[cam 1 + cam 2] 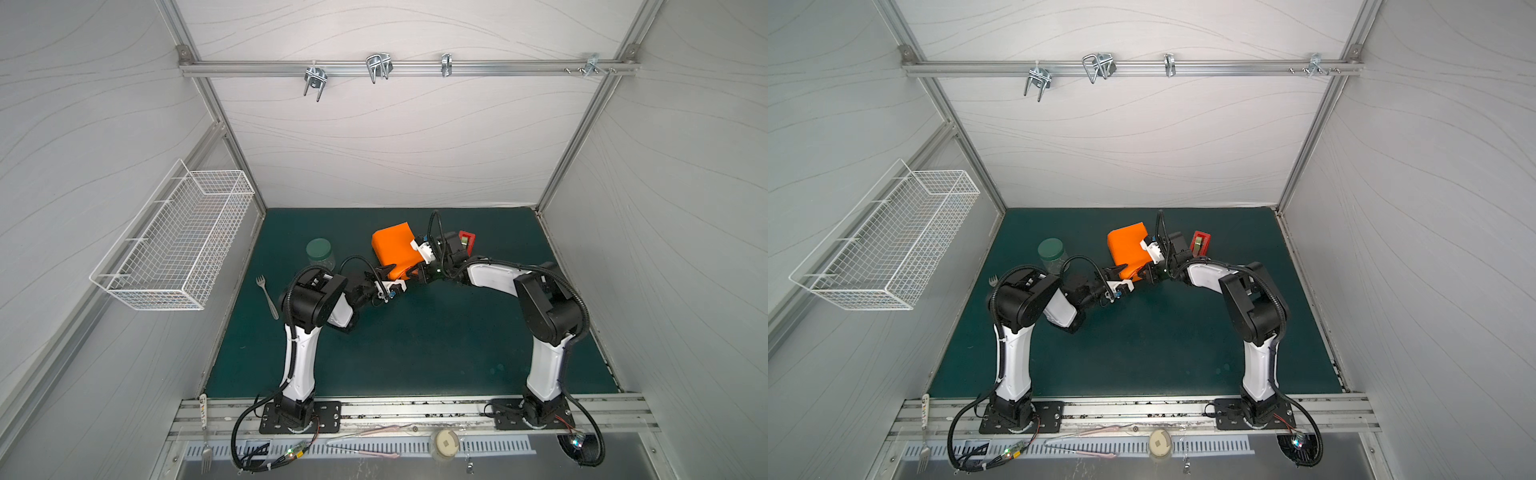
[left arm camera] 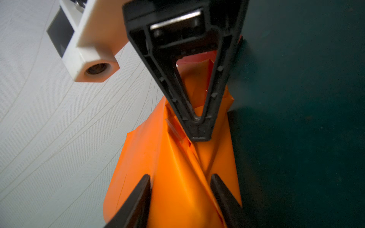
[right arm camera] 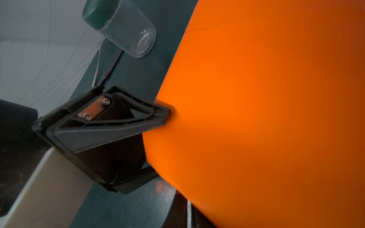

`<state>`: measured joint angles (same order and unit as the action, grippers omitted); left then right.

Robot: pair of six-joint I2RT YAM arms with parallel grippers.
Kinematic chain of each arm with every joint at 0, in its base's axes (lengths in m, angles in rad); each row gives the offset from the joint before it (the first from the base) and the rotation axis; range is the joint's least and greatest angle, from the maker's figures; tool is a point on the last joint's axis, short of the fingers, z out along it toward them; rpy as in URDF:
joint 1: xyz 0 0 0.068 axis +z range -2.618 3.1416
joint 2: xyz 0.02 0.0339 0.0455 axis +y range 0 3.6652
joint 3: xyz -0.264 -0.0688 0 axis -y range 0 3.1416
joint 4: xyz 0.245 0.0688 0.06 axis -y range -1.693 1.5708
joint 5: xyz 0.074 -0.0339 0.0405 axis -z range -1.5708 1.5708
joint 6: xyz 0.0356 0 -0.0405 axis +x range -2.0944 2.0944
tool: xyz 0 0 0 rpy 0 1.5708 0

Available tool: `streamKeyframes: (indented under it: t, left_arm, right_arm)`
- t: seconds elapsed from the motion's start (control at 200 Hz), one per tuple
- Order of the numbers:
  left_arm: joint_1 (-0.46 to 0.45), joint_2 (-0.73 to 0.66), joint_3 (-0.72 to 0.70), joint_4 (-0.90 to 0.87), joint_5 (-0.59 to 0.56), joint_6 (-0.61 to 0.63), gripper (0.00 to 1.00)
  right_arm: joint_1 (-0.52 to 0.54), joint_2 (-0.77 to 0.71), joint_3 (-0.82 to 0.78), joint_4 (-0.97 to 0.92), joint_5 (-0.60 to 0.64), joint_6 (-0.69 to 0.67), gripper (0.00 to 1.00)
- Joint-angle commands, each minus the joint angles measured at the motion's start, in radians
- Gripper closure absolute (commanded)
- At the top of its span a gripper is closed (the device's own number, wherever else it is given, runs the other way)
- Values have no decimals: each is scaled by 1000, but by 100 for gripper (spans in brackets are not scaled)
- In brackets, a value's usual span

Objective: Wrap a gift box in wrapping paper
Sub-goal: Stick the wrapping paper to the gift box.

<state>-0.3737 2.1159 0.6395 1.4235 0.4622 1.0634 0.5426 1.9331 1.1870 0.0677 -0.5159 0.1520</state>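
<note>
Where the left claw (image 2: 180, 177) clasps it, glossy orange wrapping paper (image 2: 150, 158) creases sharply.

The left arm (image 1: 299, 357) and right arm (image 1: 544, 365) rise with elbows bent, forearms angled inward; the claws nearly meet. The left claw (image 2: 180, 175) clasps the wrapping paper (image 2: 173, 158) between half-parted jaws; the right claw (image 2: 198, 136) is closed, tip touching it.

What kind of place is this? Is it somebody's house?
Probably not a house. It looks like a robot testing booth: two robot arms are bolted to a metal rail beside a green mat, boxed in by plain white panel walls on aluminium bars.
</note>
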Motion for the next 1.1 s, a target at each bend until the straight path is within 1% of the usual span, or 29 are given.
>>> streamKeyframes:
  t: [0.0, 0.405, 0.845, 1.096]
  left_arm:
    - [4, 28, 6, -14, -1, 0, 49]
    - [2, 26, 5, -15, 0, 0, 49]
    - [1, 26, 6, -16, 0, 1, 49]
    - [1, 26, 6, -16, 0, 1, 49]
  right_arm:
    - [-6, 20, 37, 9, -16, 9, 91]
    - [3, 36, 52, 49, -45, 82, 91]
    - [-6, 30, 76, 62, -96, 124, 92]
    - [-20, 25, 91, 79, -147, 139, 93]
